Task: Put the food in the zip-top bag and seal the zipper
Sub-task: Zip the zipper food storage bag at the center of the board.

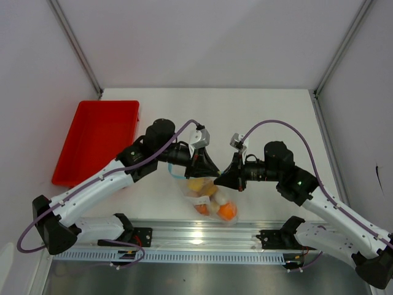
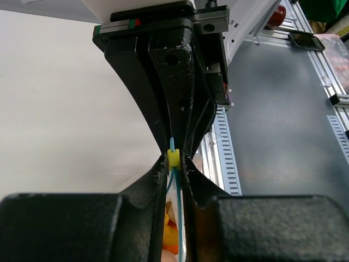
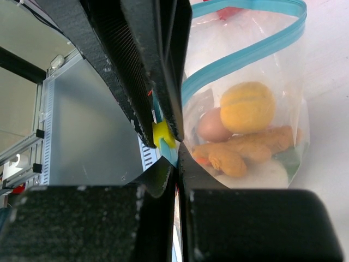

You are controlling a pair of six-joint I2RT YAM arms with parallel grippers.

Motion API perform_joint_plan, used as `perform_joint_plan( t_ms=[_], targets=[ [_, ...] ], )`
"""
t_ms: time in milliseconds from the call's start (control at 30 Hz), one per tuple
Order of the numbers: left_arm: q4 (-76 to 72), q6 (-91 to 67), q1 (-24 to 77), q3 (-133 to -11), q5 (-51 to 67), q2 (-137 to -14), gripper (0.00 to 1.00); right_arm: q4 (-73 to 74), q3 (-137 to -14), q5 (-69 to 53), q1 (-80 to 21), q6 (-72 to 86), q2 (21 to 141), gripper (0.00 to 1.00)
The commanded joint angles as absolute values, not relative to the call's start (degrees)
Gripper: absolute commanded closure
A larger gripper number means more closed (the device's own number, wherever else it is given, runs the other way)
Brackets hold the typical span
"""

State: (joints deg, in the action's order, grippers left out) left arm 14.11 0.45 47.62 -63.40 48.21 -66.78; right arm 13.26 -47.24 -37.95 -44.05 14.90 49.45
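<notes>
Food [image 3: 246,109] inside bag [image 3: 286,87], zipper [image 3: 245,59] seemingly unsealed

Clear zip-top bag [image 1: 206,195], upright near the front edge of the desk [image 1: 270,123], containing yellow, orange, pink and white toy food [image 3: 247,106]; its teal zipper [image 3: 245,54] gapes open, a yellow slider [image 3: 162,134] at one end.

Clear crinkly plastic zip-top bag [image 3: 272,82]: transparent, glossy glare. Blue-teal zipper strip [image 3: 245,60] along bag mouth, small yellow slider tab [image 3: 162,135] on it. Toy food [image 1: 215,200] inside: round yellow-orange piece [image 3: 247,107], pale pink egg-shaped piece [image 3: 210,125], orange lumpy pieces [image 3: 240,153], white piece [image 3: 262,173]. Red rectangular plastic tray [image 1: 98,138]: plain, no pattern. White tabletop [image 1: 264,117]. White arm links [image 1: 92,190], black joints.
</notes>
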Motion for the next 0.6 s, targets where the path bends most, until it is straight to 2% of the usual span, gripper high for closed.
perform_joint_plan(
  t_ms=[0,133,200,300,367,400,500,567],
  targets=[
    [15.11,0.88,47.99,-66.01,49.75,-67.76,0.80,11.07,-48.34,-37.71,-43.86,14.24,49.22,1.00],
    [15.73,0.88,47.99,-66.45,49.75,-68.20,0.74,11.42,-48.60,-37.88,-43.86,14.15,49.13,1.00],
    [15.82,0.88,47.99,-66.71,49.66,-68.29,0.74,11.51,-48.60,-37.97,-43.95,14.06,49.13,1.00],
    [15.73,0.97,47.99,-66.71,49.48,-68.12,0.79,11.60,-48.52,-37.88,-43.95,13.98,49.13,1.00],
    [15.73,0.88,47.99,-66.71,49.57,-68.11,0.90,11.69,-48.43,-37.79,-43.95,13.97,49.04,1.00],
    [15.82,0.88,47.99,-66.88,49.57,-68.12,0.99,11.78,-48.43,-37.71,-44.03,13.97,49.13,1.00],
    [16.35,0.62,47.99,-67.15,49.57,-68.12,0.99,12.83,-48.78,-36.57,-44.03,13.19,49.39,1.00],
    [17.22,0.44,47.99,-68.11,49.04,-68.12,0.99,14.76,-49.04,-35.69,-44.03,11.87,49.74,0.91]
  ],
)
